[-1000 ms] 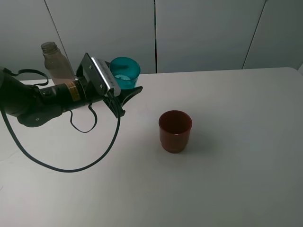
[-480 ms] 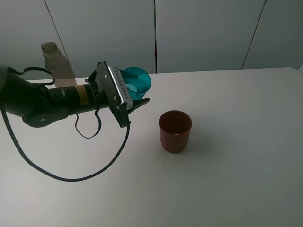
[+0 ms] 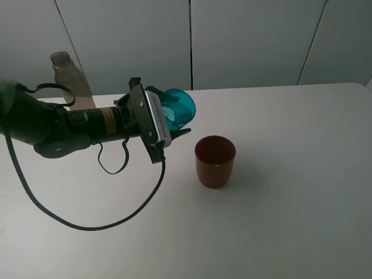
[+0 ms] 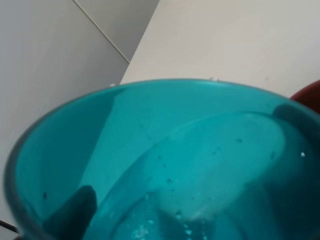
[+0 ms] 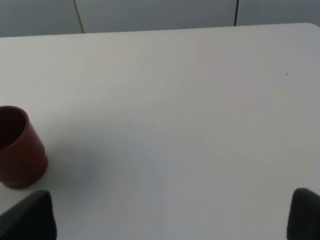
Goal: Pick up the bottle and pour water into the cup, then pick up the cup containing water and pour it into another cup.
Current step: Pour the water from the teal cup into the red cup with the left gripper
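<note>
Lying level, left end effector [image 3: 174,120] grips cup [image 3: 182,104] (tilted) — aloft.

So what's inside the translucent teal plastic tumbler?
The translucent teal plastic tumbler holds a little clear water with small bubbles. How deep it lies cannot be told; the tumbler's lower part is out of frame.

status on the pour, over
Left gripper shut on teal cup, water inside, aloft, tilted toward red cup. Right gripper open, empty. Nothing between the cups.
</note>
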